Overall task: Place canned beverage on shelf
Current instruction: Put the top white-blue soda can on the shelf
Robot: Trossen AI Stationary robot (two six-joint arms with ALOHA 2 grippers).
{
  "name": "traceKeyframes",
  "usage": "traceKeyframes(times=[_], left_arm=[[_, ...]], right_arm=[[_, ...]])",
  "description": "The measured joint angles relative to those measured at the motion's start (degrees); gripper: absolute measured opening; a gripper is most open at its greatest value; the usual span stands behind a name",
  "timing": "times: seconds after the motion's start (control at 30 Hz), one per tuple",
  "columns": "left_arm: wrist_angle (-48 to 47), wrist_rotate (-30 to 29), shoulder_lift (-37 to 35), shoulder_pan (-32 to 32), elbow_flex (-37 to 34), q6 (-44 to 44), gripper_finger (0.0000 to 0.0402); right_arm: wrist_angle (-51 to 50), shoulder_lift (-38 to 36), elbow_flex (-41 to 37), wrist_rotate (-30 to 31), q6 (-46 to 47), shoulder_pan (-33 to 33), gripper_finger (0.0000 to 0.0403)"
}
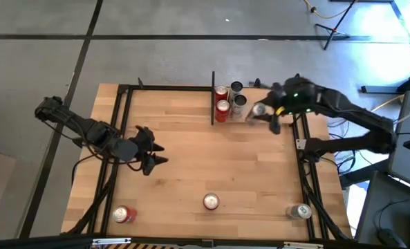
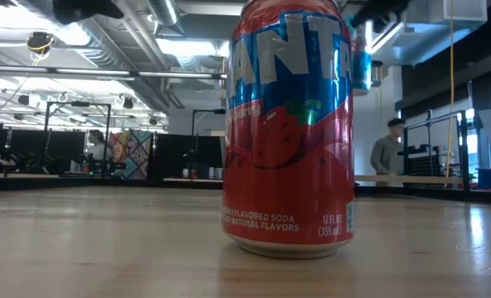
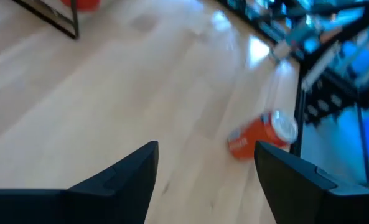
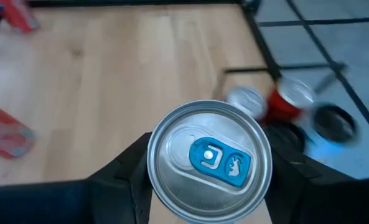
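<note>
Open-plan lab: exposed ceiling ducts [image 2: 104,50], test rigs [image 2: 431,141].

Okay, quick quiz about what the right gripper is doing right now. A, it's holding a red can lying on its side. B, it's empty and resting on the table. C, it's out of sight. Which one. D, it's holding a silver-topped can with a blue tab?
D: the right wrist view shows the right gripper with its fingers closed on either side of a silver-topped can with a blue tab, near the shelf.
</note>
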Motion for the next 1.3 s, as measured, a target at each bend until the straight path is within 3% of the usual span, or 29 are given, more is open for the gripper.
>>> traceKeyframes(times=[0.23, 0.4, 0.57, 0.9, 1.3], left_arm=[[3.78, -1.57, 0.0, 3.98, 0.0, -0.13, 0.0253], [5.17, -1.5, 0.0, 7.9, 0.0, 0.05, 0.0253], [5.27, -1.44, 0.0, 11.01, 0.0, 0.22, 0.0253], [5.25, -1.75, 0.0, 18.06, 0.0, 3.09, 0.0253], [6.3, -0.66, 0.0, 23.58, 0.0, 1.72, 0.0253]], right_arm=[[0.01, -4.63, -6.37, -6.03, -7.68, -15.27, 0.0204], [3.22, -0.96, -9.8, -17.89, -13.63, -25.3, 0.0204], [8.2, 4.41, -10.82, -22.64, -17.65, -32.67, 0.0204], [12.98, 15.91, -10.83, -24.11, -21.16, -36.84, 0.0204], [18.98, 21.11, -10.83, -24.46, -21.19, -36.77, 0.0204]])
